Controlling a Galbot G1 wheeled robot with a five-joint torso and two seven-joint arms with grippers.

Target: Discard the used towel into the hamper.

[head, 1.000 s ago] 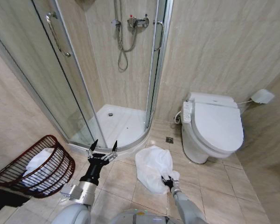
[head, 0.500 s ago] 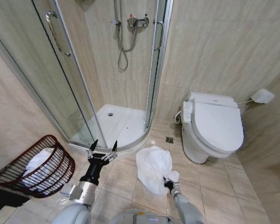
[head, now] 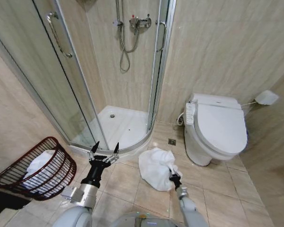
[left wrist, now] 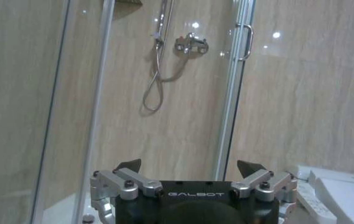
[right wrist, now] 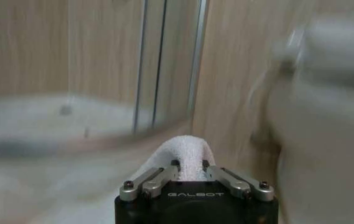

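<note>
The scene is a bathroom with beige tiled walls and a tiled floor (head: 213,189). A corner shower (head: 118,71) with curved glass doors stands at the back, its hose and mixer on the wall, and a white toilet (head: 217,127) with its lid down sits to the right. The white towel (head: 156,168) lies bunched on the floor between the shower's threshold and the toilet. The right end effector (head: 173,178) pinches an edge of the towel, fingers pressed onto the cloth. The left end effector (head: 104,150) hovers above the floor before the shower, fingers spread wide and holding nothing. The hamper (head: 19,177) stands upright at the far left against the wall, with white cloth inside.
</note>
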